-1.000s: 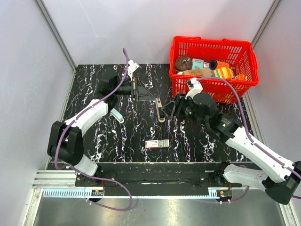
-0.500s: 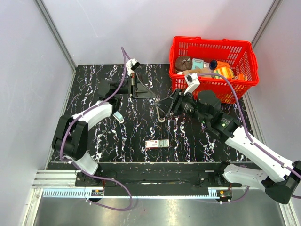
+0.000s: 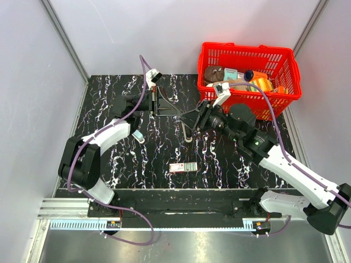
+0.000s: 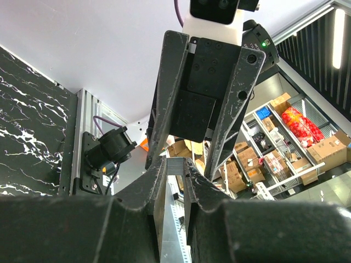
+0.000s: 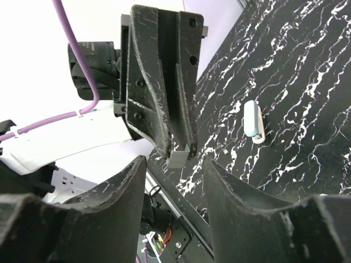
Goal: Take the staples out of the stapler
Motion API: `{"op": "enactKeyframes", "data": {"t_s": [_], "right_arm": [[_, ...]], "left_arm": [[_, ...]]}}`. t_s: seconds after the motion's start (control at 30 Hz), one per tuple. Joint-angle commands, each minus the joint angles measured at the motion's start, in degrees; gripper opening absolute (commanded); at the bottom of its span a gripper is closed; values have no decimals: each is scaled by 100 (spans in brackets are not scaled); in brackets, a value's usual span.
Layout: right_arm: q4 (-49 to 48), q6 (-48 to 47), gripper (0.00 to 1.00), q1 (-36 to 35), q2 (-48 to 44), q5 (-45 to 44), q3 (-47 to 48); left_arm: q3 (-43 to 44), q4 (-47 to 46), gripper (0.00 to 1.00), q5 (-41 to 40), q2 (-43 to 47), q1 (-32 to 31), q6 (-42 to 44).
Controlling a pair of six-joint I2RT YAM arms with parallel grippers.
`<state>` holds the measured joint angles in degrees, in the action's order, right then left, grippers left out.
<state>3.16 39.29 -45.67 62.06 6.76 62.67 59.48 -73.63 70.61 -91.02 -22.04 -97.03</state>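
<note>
Top external shows the right hand farther left and farther back than a second ago, when it hung well right of the left hand. Now the two meet tip to tip over the far middle of the bench. The left hand has shifted only slightly. The pink-and-green box and the small pale capsule lie where they lay.

The stapler is at that meeting point. The left hand is narrowed onto its silvery-grey end. The right hand stands wide, with one finger on each side of that end; whether they touch it I cannot tell.

Fingers hide most of the stapler in both wrist views. From above, only a slim, pale-tipped bit shows just near of the right hand, and I cannot tell whether it reaches the bench.
</note>
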Motion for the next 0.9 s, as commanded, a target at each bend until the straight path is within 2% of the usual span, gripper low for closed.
{"op": "enactKeyframes", "data": {"t_s": [0.0,0.37,0.87], "right_arm": [[-518,44,50,32,-1,115,175],[-676,79,41,32,60,176,78],[-834,176,40,32,201,422,-45]], "left_arm": [[2,-1664,18,-162,190,7,27],[28,-1664,18,-170,182,33,0],[64,-1690,18,-188,181,33,-70]]}}
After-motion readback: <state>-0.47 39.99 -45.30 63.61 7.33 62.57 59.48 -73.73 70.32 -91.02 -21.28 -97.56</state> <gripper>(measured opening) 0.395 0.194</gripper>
